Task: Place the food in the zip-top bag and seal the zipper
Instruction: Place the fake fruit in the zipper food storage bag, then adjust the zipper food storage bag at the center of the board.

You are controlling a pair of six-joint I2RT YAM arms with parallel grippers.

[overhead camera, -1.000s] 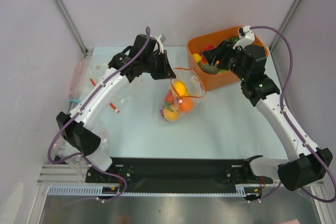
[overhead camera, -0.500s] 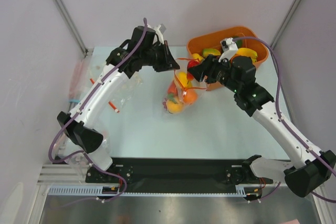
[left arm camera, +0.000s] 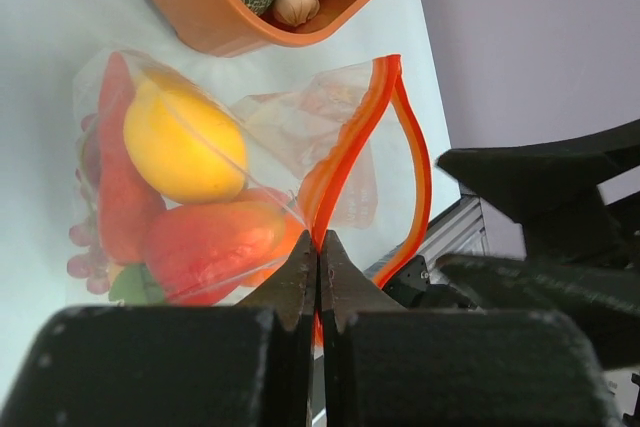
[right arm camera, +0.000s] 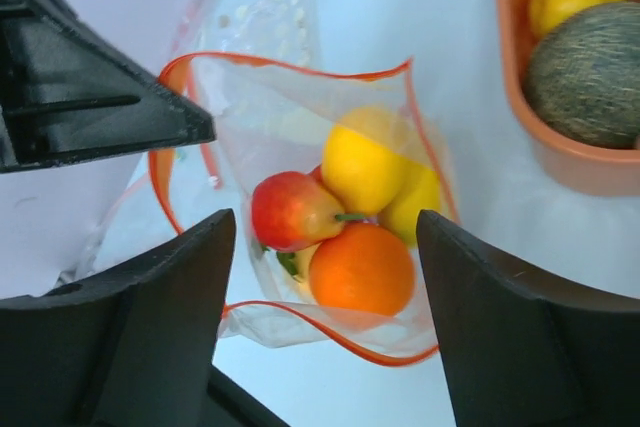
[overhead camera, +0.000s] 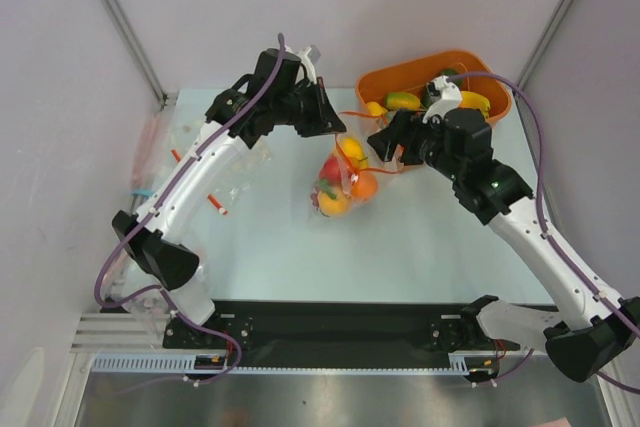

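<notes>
From the top view, the zip-top bag (overhead camera: 342, 182) sits near the middle of the pale table (overhead camera: 300, 257), bulging with fruit, its mouth pointing toward 1 o'clock. The orange tub (overhead camera: 420, 59) stands at about 1 o'clock from the bag, close to it, at the far right of the table.

The left gripper (overhead camera: 330, 127) comes in from 11 o'clock and meets the bag's upper edge. Its own camera shows this plainly: the two fingers (left arm camera: 295, 282) are pressed together with the red-orange zipper (left arm camera: 385, 107) pinched between them, one lip of the strip rising straight up from the pinch and the other bowing out toward 2 o'clock, so the mouth gapes. Behind the plastic a yellow mango (left arm camera: 185, 147) lies against a red fruit, with purple grapes (left arm camera: 85, 252) at 9 o'clock from the pinch.

The right gripper (overhead camera: 378, 144) hangs just beside the bag at 2 o'clock, between bag and tub. Its fingers are spread wide with nothing between them (the wrist view looks straight down into the open bag through the gap). There I can see the red fruit (right arm camera: 290, 209), an orange (right arm camera: 362, 267) at 5 o'clock from it, and the mango at 1 o'clock from it, all inside the zipper's loop. A green netted melon (right arm camera: 588, 72) rests in the tub at 2 o'clock of that view.
</notes>
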